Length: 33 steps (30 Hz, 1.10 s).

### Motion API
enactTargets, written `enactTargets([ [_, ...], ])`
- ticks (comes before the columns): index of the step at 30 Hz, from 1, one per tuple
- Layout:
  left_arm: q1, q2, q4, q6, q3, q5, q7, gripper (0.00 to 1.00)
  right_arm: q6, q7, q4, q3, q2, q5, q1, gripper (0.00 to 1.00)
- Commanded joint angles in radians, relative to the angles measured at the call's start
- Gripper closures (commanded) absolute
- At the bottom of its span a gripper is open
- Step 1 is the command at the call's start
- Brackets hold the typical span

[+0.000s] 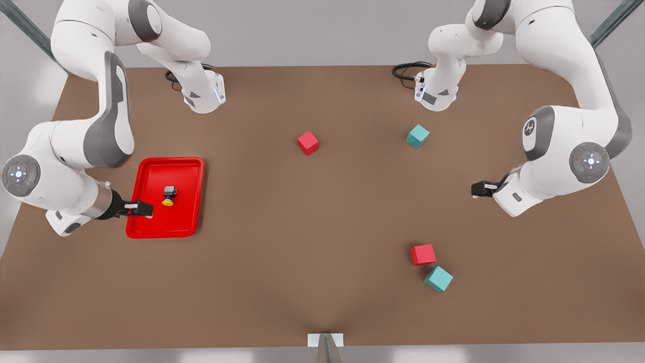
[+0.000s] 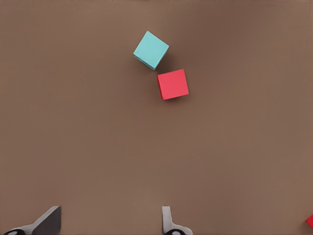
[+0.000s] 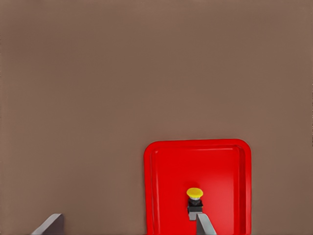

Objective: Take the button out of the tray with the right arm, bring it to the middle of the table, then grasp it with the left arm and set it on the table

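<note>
Right gripper [image 1: 143,209] hangs over the tray [image 1: 151,171] near the button [image 1: 169,195], jaws spread, empty; left gripper [image 1: 478,189] waits, jaws spread.

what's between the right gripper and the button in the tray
Nothing: in the front view, bare red floor of the tray separates the open right gripper from the button.
</note>
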<state>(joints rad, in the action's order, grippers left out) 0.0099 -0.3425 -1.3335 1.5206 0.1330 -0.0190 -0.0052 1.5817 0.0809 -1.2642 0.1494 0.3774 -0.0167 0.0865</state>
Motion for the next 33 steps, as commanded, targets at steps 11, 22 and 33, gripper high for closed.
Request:
enactTargets([
  [11, 0.019, -0.003, -0.026, 0.047, -0.007, -0.035, -0.01, 0.01, -0.037, 0.096, -0.377, 0.006, -0.084, 0.012, 0.03, 0.0],
  [22, -0.022, -0.042, -0.026, 0.105, -0.001, -0.033, -0.009, 0.0, 0.17, -0.228, -0.337, 0.021, 0.146, -0.066, 0.171, 0.0],
  [33, -0.054, -0.056, -0.044, 0.128, -0.003, -0.036, -0.019, 0.0, 0.598, -0.257, -0.787, 0.113, -0.035, -0.123, 0.315, 0.0],
])
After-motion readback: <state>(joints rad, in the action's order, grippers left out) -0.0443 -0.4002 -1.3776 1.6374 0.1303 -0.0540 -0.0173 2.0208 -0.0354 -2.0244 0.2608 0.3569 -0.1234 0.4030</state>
